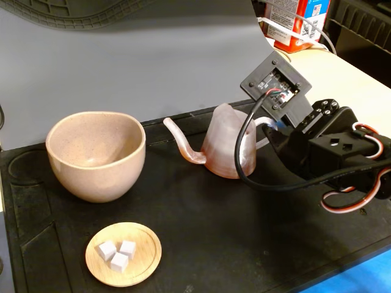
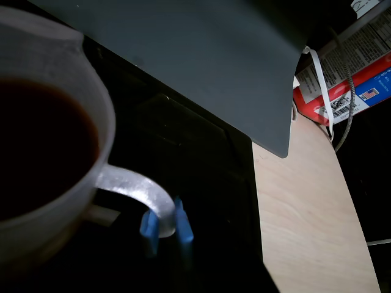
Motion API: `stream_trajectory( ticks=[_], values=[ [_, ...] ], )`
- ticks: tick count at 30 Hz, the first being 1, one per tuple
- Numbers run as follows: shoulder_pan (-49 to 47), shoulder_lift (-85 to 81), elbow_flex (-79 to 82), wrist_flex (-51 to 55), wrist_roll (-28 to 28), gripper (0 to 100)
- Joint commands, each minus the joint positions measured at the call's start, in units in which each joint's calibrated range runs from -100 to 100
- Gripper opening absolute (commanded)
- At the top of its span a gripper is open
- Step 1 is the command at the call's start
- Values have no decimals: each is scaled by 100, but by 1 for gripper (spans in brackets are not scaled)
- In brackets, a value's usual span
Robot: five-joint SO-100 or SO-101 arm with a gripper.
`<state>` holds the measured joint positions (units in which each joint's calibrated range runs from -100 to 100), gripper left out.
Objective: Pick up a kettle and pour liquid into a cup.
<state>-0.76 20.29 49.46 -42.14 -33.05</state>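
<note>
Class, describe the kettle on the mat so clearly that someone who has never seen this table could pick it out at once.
Start at the black mat covering the table, and find the big beige cup on its left in the fixed view. Just right of the cup stands the kettle, with the gripper at its loop handle. Unlike the cup or the wooden dish of white cubes, it is translucent pink with a long curved spout.

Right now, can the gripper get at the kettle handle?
Yes. In the wrist view the gripper already has its blue fingertips on either side of the kettle handle, closed on it.
</note>
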Motion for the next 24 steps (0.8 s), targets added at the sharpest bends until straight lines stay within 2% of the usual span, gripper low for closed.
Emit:
stream_trajectory(
  ticks=[1,21,24],
  values=[
    [-35,-306,-191,-35,-35,1],
    [-65,-1628,371,-18,-161,1],
    [-96,-1748,371,276,-161,1]
  ],
)
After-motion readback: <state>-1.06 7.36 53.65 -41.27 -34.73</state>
